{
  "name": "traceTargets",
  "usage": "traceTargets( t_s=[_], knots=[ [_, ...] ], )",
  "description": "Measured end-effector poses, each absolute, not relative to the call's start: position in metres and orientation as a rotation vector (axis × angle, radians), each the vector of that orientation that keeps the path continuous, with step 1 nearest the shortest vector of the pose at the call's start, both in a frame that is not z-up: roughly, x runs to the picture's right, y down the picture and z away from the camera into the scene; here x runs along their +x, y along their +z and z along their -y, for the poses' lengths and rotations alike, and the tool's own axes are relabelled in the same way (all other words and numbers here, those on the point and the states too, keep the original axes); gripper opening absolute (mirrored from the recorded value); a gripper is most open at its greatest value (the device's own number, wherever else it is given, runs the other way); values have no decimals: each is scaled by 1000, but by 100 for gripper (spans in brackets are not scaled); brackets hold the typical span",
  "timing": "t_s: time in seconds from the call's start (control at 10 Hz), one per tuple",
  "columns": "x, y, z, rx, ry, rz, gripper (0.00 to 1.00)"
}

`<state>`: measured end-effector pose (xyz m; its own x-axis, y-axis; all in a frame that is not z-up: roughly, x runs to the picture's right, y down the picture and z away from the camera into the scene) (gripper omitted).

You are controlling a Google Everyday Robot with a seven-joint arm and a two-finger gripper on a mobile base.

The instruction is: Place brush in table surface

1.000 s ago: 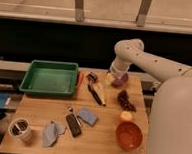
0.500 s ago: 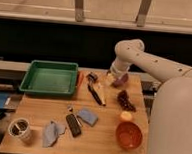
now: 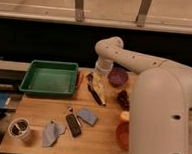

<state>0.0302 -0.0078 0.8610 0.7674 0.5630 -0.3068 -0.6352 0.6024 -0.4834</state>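
From my station I see the gripper hanging just left of the purple bowl, well above the table surface. The claw reads as open, jaws apart with nothing between them. The brush lies flat on the wood, left of the bowl and a little nearer me, its long black handle running diagonally away from the bowl's near-left side. A pale yellow item sits right against it on the bowl side; I cannot tell whether they touch. With the brush lying on the tabletop and the claw open, I judge the brush has yet to be picked up. When I come to take it up, I would expect it to be light and stiff, with a thin, smooth handle that could roll or skid under a careless pinch. I would straddle the handle around its middle, across its length, on the side away from the bowl, to stay clear of the yellow item. The head end looks too small to grip.
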Motion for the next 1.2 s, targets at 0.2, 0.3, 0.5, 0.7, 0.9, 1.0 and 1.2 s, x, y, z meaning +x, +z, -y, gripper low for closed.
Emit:
traceTargets(
  t_s=[0.2,0.3,0.5,0.7,0.9,1.0,1.2],
  knots=[
    [18,867,4,-618,665,-126,64],
    [12,876,-4,-638,647,-121,64],
    [10,885,-10,-661,651,-118,64],
    [6,895,-14,-699,662,-103,64],
    [9,906,-16,-736,682,-88,64],
    [9,917,-19,-772,696,-75,64],
    [14,929,-22,-810,721,-37,64]
  ],
)
